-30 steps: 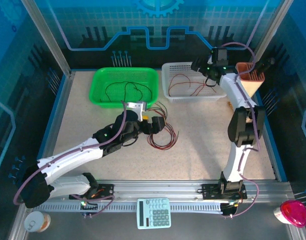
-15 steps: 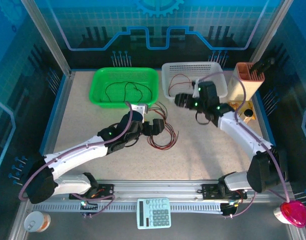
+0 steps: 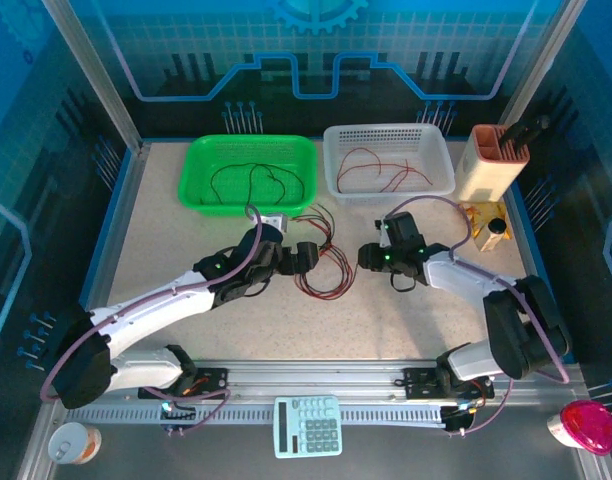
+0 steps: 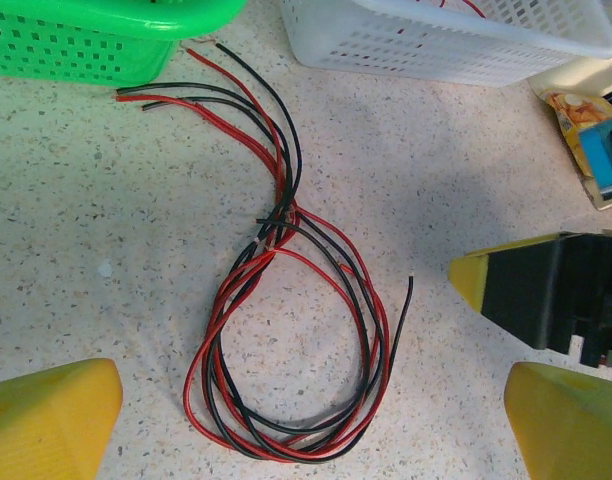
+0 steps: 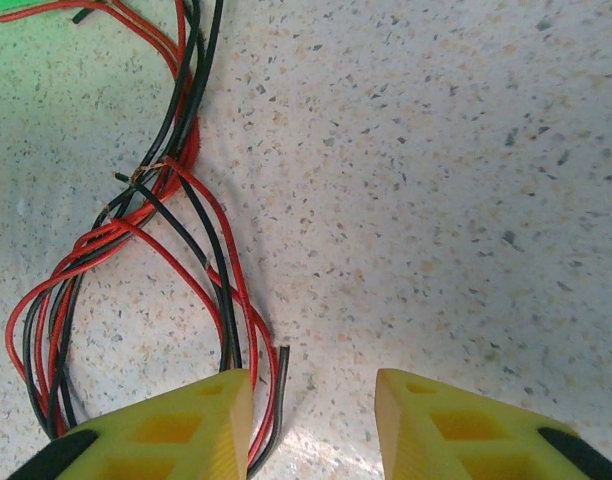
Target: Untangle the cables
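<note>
Right gripper (image 5: pixel 314 385) (image 3: pixel 369 258) sits low over the table (image 5: pixel 466 200), yellow fingers (image 5: pixel 201 425) partway apart, narrow gap, a black cable end and a bit of red strand showing between them, nothing gripped. Just beside one finger, on the left of its wrist view, lie the cables (image 5: pixel 176 230): a red-and-black tangle, one black end nearly at the fingertip, contact unclear. The loop runs ahead of the gripper and off to that same side, strands crossing at a tight knot further ahead. Left gripper (image 3: pixel 311 255) (image 4: pixel 311 400) faces it from across the bundle, jaws spread wide, holding nothing. The cables (image 4: pixel 286 330) lie flat on the table under and between its fingertips, with the right gripper's yellow fingertip (image 4: pixel 481 275) just past the loop's edge. From above, the cables (image 3: pixel 321 275) lie between both grippers, loose ends fanning away toward the green basket (image 3: pixel 201 185) and stopping near its wall. Green basket holds black wires (image 3: pixel 251 180). White basket (image 3: pixel 436 150), beyond the right gripper, holds red wires (image 3: pixel 381 170). Tan holder (image 3: pixel 491 165) stands just beside the white basket. Calculator (image 3: pixel 308 425) lies behind both arms at the near rail.
</note>
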You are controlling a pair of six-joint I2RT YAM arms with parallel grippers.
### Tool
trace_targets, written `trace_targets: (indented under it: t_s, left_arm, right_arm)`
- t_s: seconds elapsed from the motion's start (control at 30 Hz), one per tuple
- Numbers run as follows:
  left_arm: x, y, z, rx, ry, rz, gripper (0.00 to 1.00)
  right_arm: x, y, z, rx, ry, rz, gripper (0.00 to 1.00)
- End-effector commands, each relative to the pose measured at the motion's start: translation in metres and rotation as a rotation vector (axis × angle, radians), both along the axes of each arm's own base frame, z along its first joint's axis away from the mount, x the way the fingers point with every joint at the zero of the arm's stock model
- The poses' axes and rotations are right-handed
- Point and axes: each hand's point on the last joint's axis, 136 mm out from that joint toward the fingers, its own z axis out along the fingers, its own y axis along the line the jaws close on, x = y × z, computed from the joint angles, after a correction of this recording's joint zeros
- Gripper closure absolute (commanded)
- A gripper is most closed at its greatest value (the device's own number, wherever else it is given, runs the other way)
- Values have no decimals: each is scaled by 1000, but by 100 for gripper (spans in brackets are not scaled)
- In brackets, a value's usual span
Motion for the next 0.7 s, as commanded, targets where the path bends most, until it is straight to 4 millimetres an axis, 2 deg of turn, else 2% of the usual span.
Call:
trace_targets:
  t_s: [0.0, 0.67]
  left_arm:
    - [-1, 5, 2, -8, 3, 15, 1]
    - [1, -4, 5, -45, 7, -6, 1]
  right_arm:
    - [9, 18, 2, 34, -13, 36, 62]
    - [22, 26, -25, -6, 34, 38, 65]
